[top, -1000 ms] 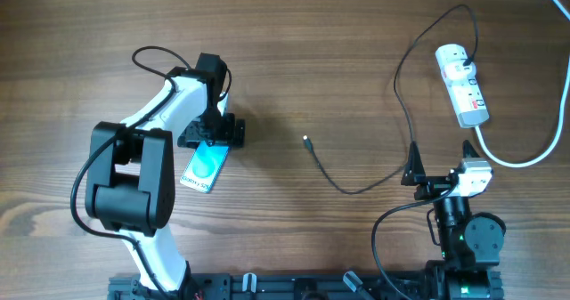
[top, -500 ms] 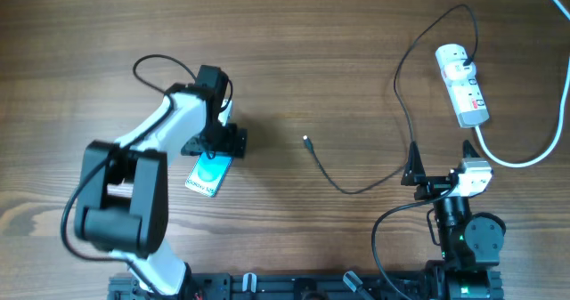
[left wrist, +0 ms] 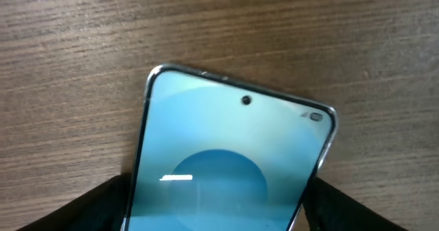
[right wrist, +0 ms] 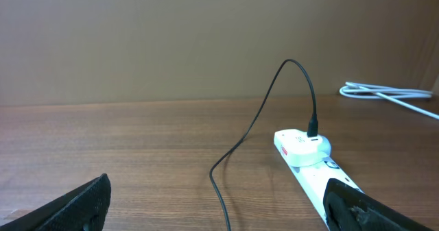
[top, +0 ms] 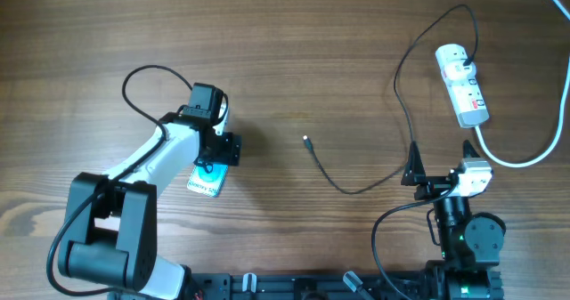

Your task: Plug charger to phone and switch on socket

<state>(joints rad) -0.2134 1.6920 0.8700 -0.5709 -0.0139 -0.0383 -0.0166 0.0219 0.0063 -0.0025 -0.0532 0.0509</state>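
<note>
1. The right gripper (top: 415,171) sits closest to the robot's base. Its fingers are spread wide and hold nothing.
2. A little farther out, on the left side, the left gripper (top: 214,153) points down at the table (top: 312,51). In the left wrist view its two dark fingers (left wrist: 103,203) lie against both long edges of the phone (left wrist: 226,155), a wide grip that clasps it.
3. The phone lies flat with its screen up, and the overhead view shows its nearer end sticking out from under the gripper toward the base.
4. The silvery plug tip (top: 305,141) of the charger (top: 356,190) lies on bare wood between the two arms. It is to the right of the left gripper and well apart from both the gripper and the phone.
5. From that tip the black cable dips toward the right gripper, passes just beside it, then climbs away in a tall loop.
6. Farthest out on the right lies the socket (top: 462,85), well ahead of the right gripper. The charger's white adapter (right wrist: 302,143) is plugged into its far end.
7. A thick white cord (top: 517,162) leaves the socket's near end and curves toward the right edge of the table.
</note>
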